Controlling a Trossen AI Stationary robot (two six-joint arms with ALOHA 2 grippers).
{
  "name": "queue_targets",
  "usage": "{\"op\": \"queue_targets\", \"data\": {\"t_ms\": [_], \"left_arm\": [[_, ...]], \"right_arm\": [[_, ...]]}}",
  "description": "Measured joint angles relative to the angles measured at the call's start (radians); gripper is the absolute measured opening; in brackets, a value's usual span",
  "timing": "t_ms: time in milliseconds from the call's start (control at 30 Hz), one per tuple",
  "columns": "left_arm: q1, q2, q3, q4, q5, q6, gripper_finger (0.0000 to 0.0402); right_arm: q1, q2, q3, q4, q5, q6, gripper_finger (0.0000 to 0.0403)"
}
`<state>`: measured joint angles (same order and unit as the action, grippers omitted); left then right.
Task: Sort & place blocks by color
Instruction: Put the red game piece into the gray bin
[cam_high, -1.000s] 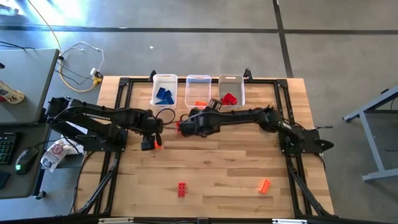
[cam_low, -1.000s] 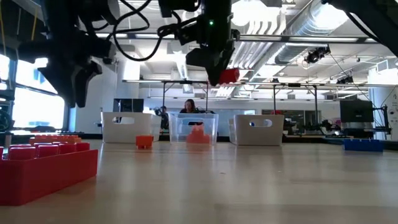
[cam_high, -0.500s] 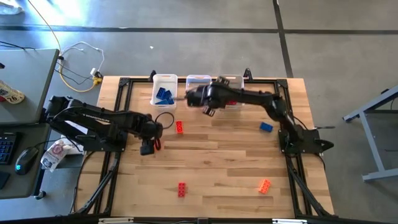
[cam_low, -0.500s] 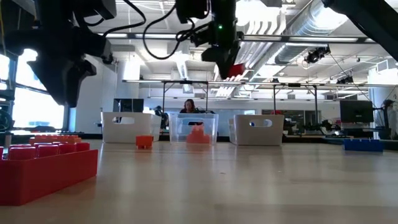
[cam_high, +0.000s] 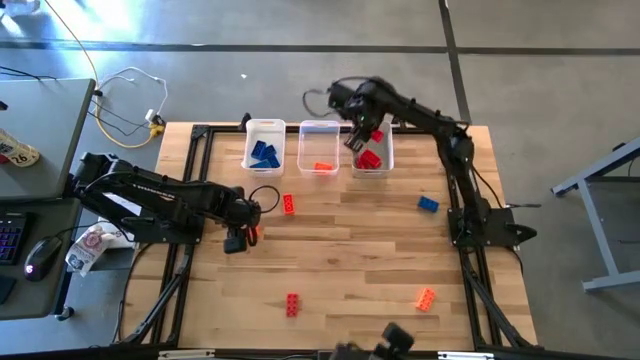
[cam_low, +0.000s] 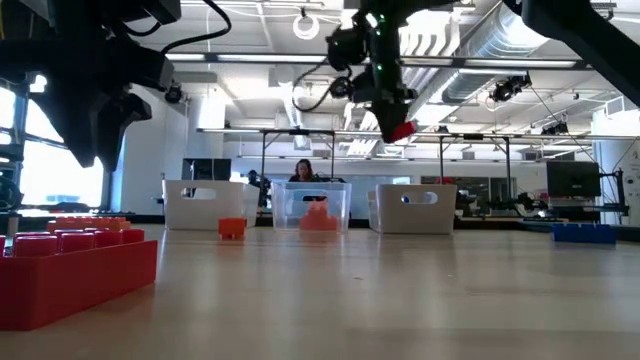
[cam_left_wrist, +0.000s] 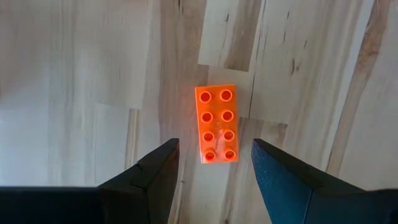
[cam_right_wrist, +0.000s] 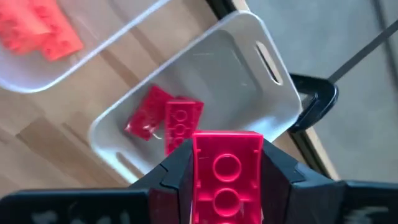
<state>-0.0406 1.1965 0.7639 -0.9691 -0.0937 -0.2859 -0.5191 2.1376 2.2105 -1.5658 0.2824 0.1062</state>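
Note:
My right gripper hangs over the right bin, shut on a red block. That block also shows as a red block in the low view. Two red blocks lie inside this bin. My left gripper stands open at the table's left, pointing down. Its fingers stand on either side of the near end of an orange block that lies flat on the table, studs up, untouched. The left bin holds blue blocks, the middle bin orange ones. My right gripper pinches the red block's two opposite sides between its two fingers. The fingers come from above and point steeply down. The block is lifted clear, above the right bin's open top.
Loose blocks lie on the table: a red one before the bins, a blue one at the right, a red one and an orange one toward the near edge. A black frame borders the table.
My right gripper has swung from the table's middle toward the far edge and risen, turning as it went. It has carried the red block over the right bin and stayed shut on it.

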Motion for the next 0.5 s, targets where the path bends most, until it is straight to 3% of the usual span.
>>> {"op": "queue_targets", "data": {"t_ms": [233,500], "left_arm": [[0.0,0.0,0.0,0.0,0.001,-0.013,0.0214],[0.0,0.0,0.0,0.0,0.001,-0.052,0.0253]], "right_arm": [[-0.147,0.032,0.0,0.031,-0.179,-0.038,0.0106],[-0.176,0.117,0.0,0.045,-0.233,-0.075,0.0106]]}}
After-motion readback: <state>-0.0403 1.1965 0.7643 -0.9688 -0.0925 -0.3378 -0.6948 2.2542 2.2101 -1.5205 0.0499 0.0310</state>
